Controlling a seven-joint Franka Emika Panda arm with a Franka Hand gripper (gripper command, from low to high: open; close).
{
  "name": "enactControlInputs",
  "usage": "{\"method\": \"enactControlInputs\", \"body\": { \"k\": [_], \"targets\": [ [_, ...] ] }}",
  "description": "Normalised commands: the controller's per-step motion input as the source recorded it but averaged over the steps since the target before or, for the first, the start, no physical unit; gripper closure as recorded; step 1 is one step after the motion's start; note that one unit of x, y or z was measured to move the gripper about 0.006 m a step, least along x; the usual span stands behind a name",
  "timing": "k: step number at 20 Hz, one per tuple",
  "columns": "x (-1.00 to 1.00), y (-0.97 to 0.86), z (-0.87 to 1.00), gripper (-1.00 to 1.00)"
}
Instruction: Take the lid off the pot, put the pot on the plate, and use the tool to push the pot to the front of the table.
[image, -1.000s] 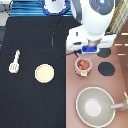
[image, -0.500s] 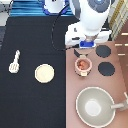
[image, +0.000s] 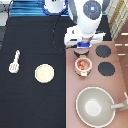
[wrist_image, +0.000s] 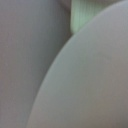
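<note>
Gripper behind the open pot

Gripper (image: 82, 50) hangs behind the pot (image: 83, 65) on the stove (image: 112, 85). The jaws are closed. The pot's red inside shows, so the lid's off. It looks light and rigid — grab the rim or tabs. The wrist view shows a pale curve (wrist_image: 90, 85), maybe the lid, and a pale green tab. The exterior view has the plate (image: 44, 73) and tool (image: 15, 61) apart on the table (image: 35, 40).

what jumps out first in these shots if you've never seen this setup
The big white robot arm dominates the exterior view's top right, its gripper hanging behind the small pinkish-tan pot, which stands open and reddish inside on the pinkish-brown stove block. Below it sits a large grey-beige sink. On the black table, at the left, lie a cream round plate and a cream-white spatula tool.
</note>
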Motion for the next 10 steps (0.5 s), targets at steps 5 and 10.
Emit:
{"method": "enactControlInputs", "body": {
  "k": [5,10],
  "targets": [
    [-0.32,0.4,-0.38,1.0],
    [0.11,0.19,-0.34,1.0]
  ]
}}
